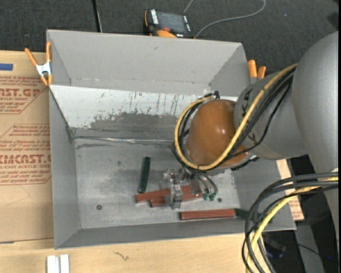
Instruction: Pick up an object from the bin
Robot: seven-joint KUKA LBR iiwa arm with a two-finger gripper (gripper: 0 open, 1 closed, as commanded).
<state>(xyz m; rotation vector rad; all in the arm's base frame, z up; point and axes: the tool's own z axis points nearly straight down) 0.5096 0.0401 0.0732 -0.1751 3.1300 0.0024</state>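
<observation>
My gripper (177, 193) is low over the bin floor at the front right, its fingers coming down from under the orange cover. Its tips are at a red-brown flat bar (153, 197) lying crosswise on the floor, and the bar's right part sits right at the fingers. Whether the bar is clamped between them I cannot make out. A dark green narrow stick (144, 174) lies upright-wise just left of the gripper. A longer red-brown bar with a dark end (207, 214) lies along the front wall, just below the gripper.
The arm with its orange cover and looped cables covers the bin's right side. A small green-tipped bit (212, 197) lies right of the fingers. The bin's sloping walls rise at the back and left.
</observation>
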